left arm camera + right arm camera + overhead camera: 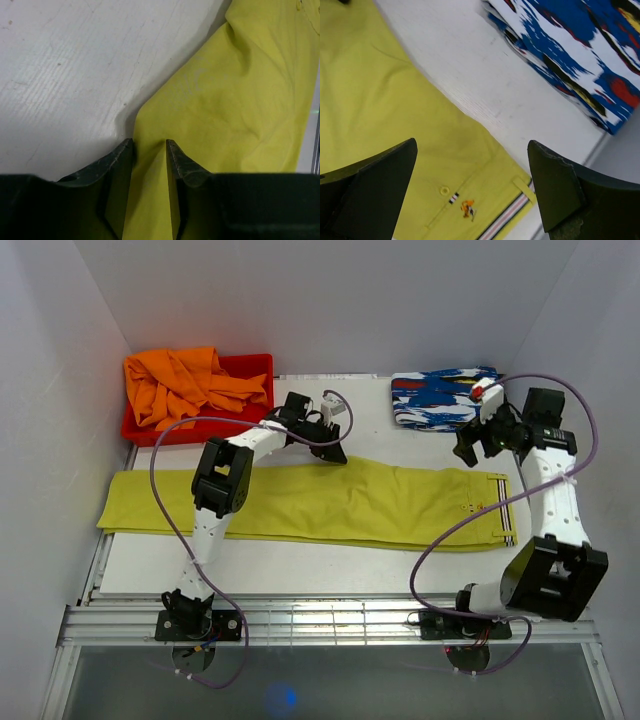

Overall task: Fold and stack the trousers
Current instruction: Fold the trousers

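Top external view is showing the trousers (pixel 350 502) lying flat as one long strip across the middle of the frame, from the left edge of the table (pixel 300 575) to the striped waistband (pixel 505 510) at the right. To me they are looking already laid leg upon leg, but no crosswise fold is showing, so I am judging the task as only in its early part. The left gripper (pixel 325 447) is sitting at the upper edge of the strip near the centre, and in the left wrist view its fingers (pixel 120 160) are still partly open and closing, with a ridge of yellow cloth between them but not yet pinched. The right gripper (pixel 478 445) is hovering over the upper right corner of the garment, its jaws spread wide and holding nothing. Folding across the length and then stacking, perhaps on the blue, white and red folded cloth (pixel 440 395) in the upper right, are waiting to be done
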Available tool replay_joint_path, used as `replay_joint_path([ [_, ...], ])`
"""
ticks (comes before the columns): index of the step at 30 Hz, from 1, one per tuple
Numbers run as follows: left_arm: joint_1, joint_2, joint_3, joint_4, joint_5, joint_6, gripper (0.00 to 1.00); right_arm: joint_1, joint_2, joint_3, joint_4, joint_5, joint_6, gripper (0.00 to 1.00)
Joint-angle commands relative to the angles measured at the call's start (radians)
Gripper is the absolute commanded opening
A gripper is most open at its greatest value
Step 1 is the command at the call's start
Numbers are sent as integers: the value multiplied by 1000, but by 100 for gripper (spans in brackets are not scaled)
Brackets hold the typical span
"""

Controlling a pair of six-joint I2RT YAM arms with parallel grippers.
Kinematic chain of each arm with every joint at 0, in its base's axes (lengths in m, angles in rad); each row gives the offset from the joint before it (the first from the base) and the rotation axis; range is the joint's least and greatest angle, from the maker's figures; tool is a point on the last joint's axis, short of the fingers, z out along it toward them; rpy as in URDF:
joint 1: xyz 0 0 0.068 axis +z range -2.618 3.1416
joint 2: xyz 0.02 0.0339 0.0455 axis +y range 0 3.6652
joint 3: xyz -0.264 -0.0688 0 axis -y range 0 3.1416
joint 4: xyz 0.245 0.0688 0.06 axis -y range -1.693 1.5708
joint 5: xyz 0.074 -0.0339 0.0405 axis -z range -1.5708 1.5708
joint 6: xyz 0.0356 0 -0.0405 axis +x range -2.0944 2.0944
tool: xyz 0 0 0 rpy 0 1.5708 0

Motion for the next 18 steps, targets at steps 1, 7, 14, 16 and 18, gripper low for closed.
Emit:
replay_joint_path([
  [1, -1, 0, 28, 8, 129, -55, 41, 79, 179, 127, -66, -96, 105, 96],
  [7, -1, -46, 21, 26, 93, -43, 3, 206, 381, 208, -50, -1, 76, 79],
  [14, -14, -259, -143, 93, 20, 110, 0, 238, 522, 289, 10, 81, 148, 69],
  [16, -30, -311, -225, 80, 17, 228, 0, 237, 562, 360, -8, 39, 170, 69],
  [18, -66, -382, -290, 70, -14, 315, 0, 238, 594, 398, -32, -19, 194, 69],
])
